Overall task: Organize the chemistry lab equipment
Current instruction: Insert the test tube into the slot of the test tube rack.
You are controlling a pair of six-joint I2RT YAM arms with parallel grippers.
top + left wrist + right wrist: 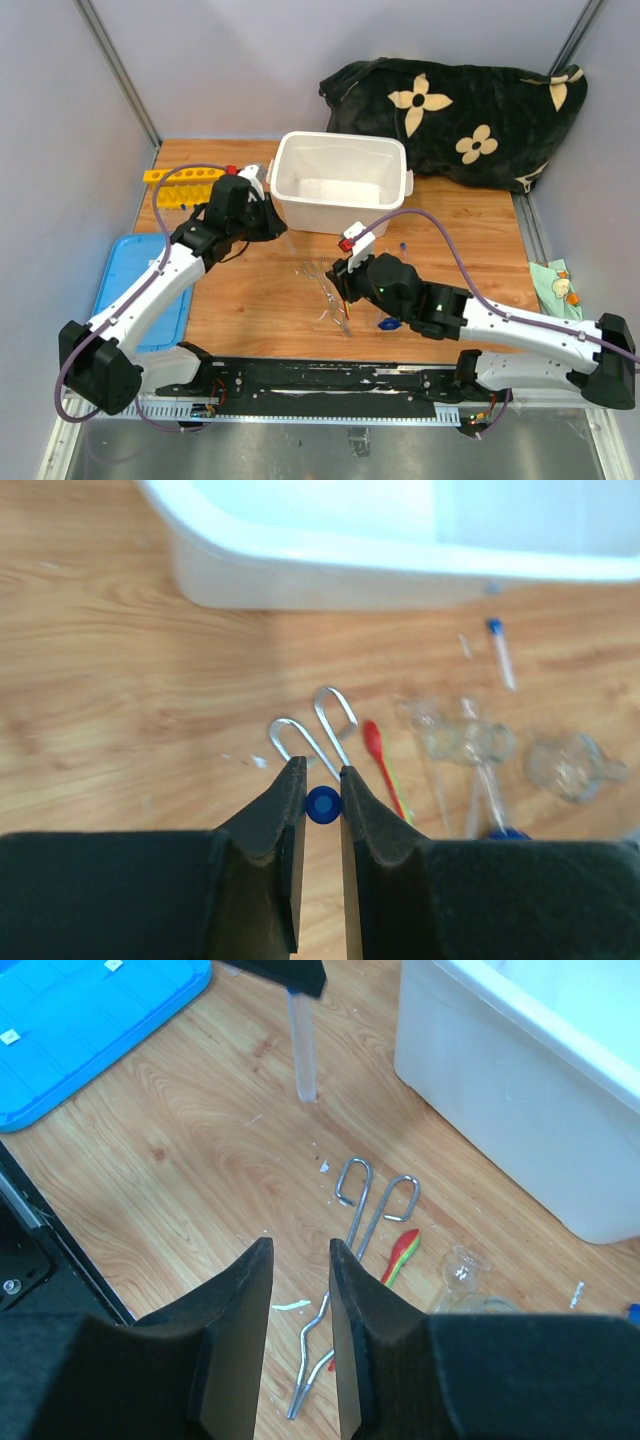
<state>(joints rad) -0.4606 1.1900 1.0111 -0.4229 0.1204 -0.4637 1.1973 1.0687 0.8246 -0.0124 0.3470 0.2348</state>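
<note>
Blue-capped tube point(302, 1050) hangs above the desk point(200, 1160) just beside the white bin point(480, 1090), pinched at its cap by the left end effector point(322, 780), prob. so it can drop straight into the yellow rack point(185, 181). Long axis approx. vertical: cap up, tip down. Right end effector point(300, 1250) is partly open & empty, over the tweezers point(370, 1222).

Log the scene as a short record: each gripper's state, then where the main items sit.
left gripper: shut on a blue-capped tube, which hangs upright above the table
right gripper: open, nothing between the fingers, over the metal tweezers
red-orange tool: flat on the table beside the tweezers
yellow tube rack: far left, behind the left arm
white bin: lid off, at the far middle
blue lid: flat at the left edge
</note>
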